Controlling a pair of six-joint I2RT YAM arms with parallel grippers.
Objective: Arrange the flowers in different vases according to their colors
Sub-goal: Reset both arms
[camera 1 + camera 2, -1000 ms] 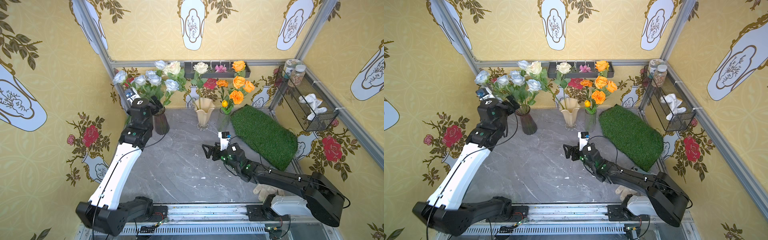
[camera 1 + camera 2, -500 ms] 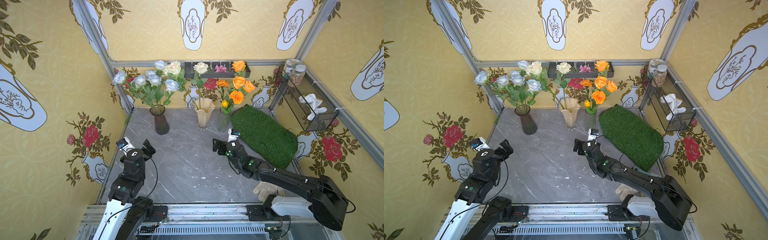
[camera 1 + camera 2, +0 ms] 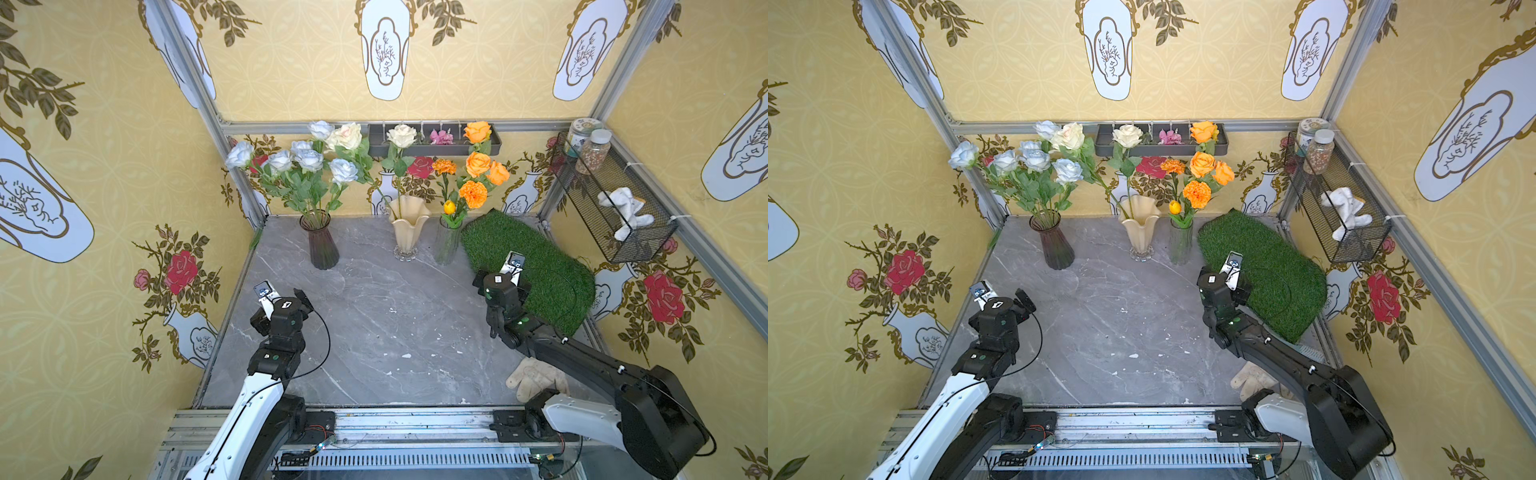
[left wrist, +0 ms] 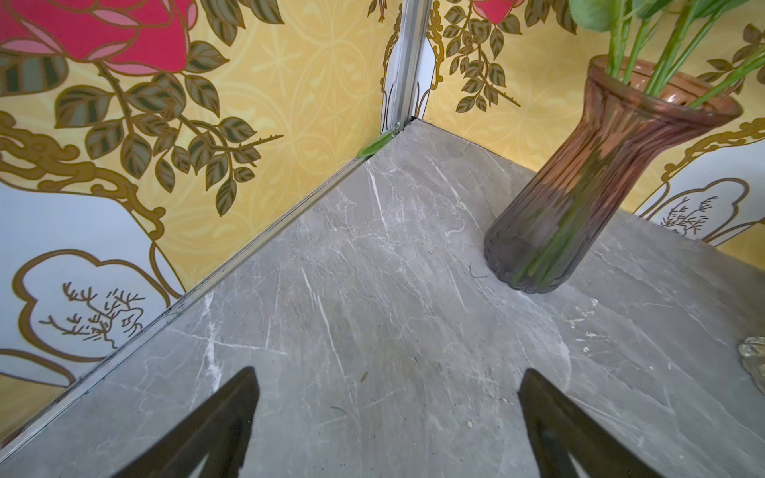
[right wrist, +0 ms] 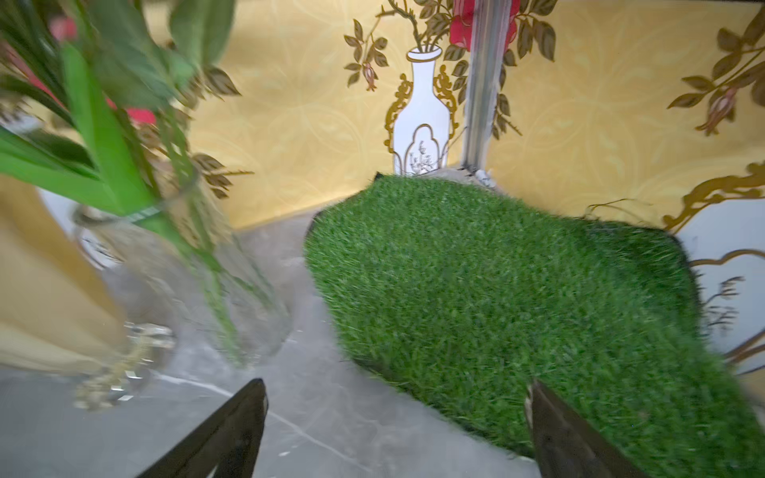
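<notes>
Flowers all stand in vases at the back of the table, except a pink one in the wall rack. Pale blue roses (image 3: 307, 160) are in the purple-brown vase (image 3: 321, 245), cream roses (image 3: 401, 135) in the cream vase (image 3: 409, 226), orange blooms (image 3: 478, 164) in the clear vase (image 3: 448, 245). Sorting looks done to me.

Stems are probably light and springy; I'd pinch bare stem just above a rim, never the soft heads. Vases look fragile and top-heavy, likely to tip if tugged sideways.

Left gripper (image 4: 387, 376) and right gripper (image 5: 395, 383) are both spread wide, holding nothing, over the marble table (image 3: 374, 316). The right one is at the grass mat (image 3: 540, 266) edge.

Left wrist view shows stems through the purple glass down to the base, plus a loose green leaf (image 4: 376, 145) in the corner. Top views give bloom colours instead. Right wrist view is blurred, heads cut off.
</notes>
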